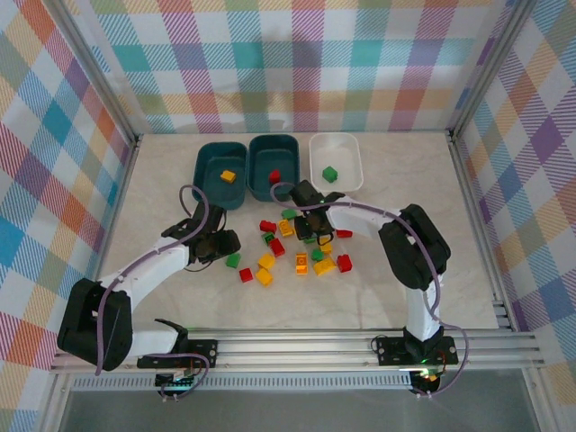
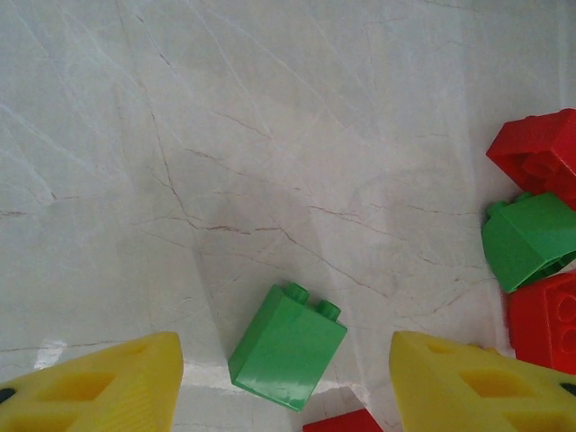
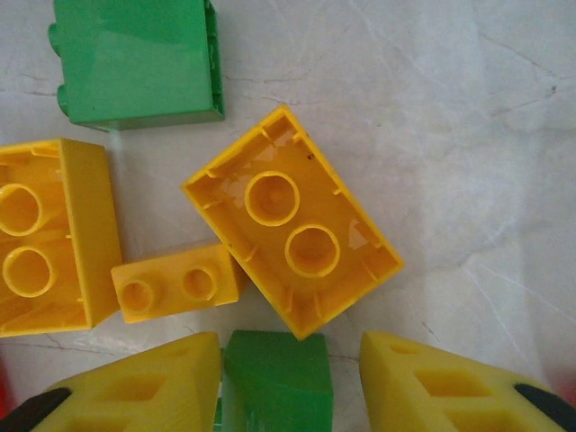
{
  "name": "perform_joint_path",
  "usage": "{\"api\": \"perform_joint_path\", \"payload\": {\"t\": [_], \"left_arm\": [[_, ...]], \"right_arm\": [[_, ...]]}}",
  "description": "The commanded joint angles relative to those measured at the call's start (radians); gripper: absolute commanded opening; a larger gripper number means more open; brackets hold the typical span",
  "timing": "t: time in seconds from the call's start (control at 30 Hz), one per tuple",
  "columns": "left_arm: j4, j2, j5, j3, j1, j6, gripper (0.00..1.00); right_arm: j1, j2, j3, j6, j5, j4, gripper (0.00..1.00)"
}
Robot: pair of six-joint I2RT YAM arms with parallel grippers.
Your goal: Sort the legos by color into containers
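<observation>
Two dark teal containers and a white one stand at the back, holding a yellow lego, a red one and a green one. Loose legos lie in mid-table. My left gripper is open, low over the table, with a green brick lying free between its fingers. My right gripper has its jaws narrowed round another green brick. The left finger touches it; a strip of table shows before the right finger.
Yellow bricks and a green one crowd just ahead of my right gripper. Red bricks and a green one lie right of my left gripper. Plaid walls and metal rails enclose the table.
</observation>
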Motion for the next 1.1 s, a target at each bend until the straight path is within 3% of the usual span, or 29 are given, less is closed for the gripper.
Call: {"api": "perform_joint_path", "payload": {"t": [0.0,0.3,0.5,0.67,0.93,1.07], "left_arm": [[-0.015,-0.001,-0.005,0.037,-0.005,0.007,0.63],[-0.016,0.029,-0.003,0.063,-0.005,0.001,0.63],[-0.023,0.021,0.012,0.066,-0.01,-0.01,0.63],[-0.106,-0.019,-0.119,0.144,-0.109,0.041,0.63],[-0.111,0.012,-0.074,0.165,-0.145,0.033,0.63],[-0.18,0.022,-0.081,0.214,-0.156,0.097,0.64]], "right_arm": [[0.006,0.021,0.016,0.005,-0.014,-0.033,0.39],[0.012,-0.05,-0.035,0.011,-0.005,-0.02,0.29],[0.012,-0.171,-0.068,0.026,0.0,0.002,0.28],[-0.033,-0.229,0.008,-0.038,0.063,0.007,0.29],[-0.297,-0.002,0.273,-0.053,-0.006,0.009,0.28],[-0.364,0.135,0.43,-0.05,-0.071,-0.046,0.29]]}}
